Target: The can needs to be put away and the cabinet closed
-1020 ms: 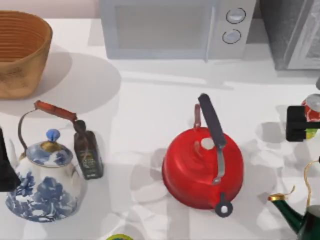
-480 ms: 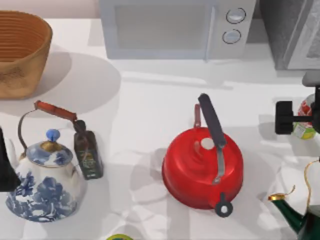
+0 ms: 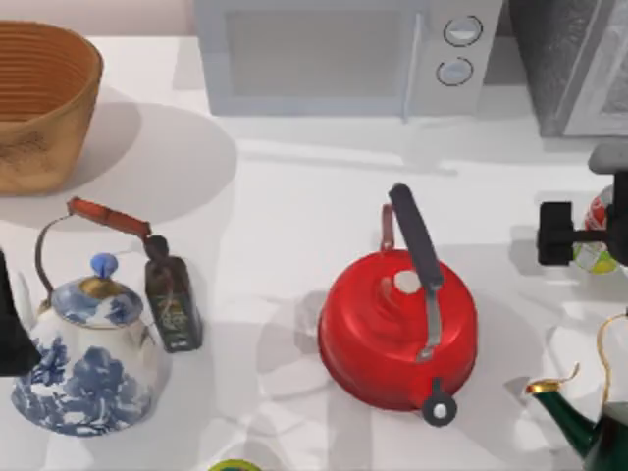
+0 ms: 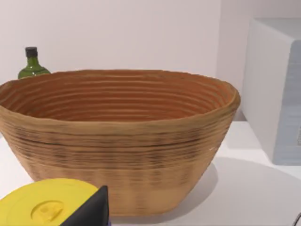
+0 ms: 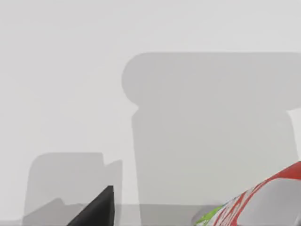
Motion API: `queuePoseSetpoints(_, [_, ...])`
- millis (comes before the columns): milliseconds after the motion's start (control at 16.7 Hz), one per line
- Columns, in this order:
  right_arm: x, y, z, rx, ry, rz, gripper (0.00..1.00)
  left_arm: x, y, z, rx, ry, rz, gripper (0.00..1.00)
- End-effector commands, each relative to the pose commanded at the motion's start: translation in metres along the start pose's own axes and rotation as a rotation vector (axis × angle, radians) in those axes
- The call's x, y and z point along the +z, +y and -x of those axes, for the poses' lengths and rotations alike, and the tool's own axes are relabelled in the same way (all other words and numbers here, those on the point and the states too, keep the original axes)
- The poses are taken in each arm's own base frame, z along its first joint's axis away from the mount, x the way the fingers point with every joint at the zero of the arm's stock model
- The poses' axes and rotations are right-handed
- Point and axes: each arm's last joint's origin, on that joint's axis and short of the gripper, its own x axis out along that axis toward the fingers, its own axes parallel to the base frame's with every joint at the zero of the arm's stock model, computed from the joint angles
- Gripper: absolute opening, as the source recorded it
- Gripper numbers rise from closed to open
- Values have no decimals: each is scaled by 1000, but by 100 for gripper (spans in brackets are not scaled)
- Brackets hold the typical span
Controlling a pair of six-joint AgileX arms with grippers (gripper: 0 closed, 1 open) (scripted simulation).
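Note:
The can (image 3: 601,234), red, white and lime green, stands at the table's right edge; in the right wrist view the can (image 5: 254,205) shows close by. My right gripper (image 3: 589,234) is open around it, one black finger (image 3: 554,234) out to the can's left with a gap between them. That finger (image 5: 96,209) also appears in the right wrist view, apart from the can. The grey cabinet (image 3: 574,64) stands at the back right. My left gripper (image 3: 10,329) is parked at the left edge.
A red kettle (image 3: 397,329) sits mid-table, left of the can. A microwave (image 3: 343,54) lines the back, a wicker basket (image 3: 44,103) the back left. A blue-white teapot (image 3: 83,358), dark bottle (image 3: 174,299) and green kettle (image 3: 599,427) stand in front.
The right gripper has shifted slightly back and its visible finger has slid out to the left, away from the can. The left arm has not moved.

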Motion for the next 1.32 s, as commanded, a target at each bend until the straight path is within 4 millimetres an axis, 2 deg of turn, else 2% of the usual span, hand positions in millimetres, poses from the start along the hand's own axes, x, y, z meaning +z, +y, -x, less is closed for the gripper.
queuePoseSetpoints(660, [0,0,0,0,0,0,2,0,0,0,0,0,0,100])
queuePoseSetpoints(1320, [3,1,1,2,-2,2,0,0,0,0,0,0,0,100])
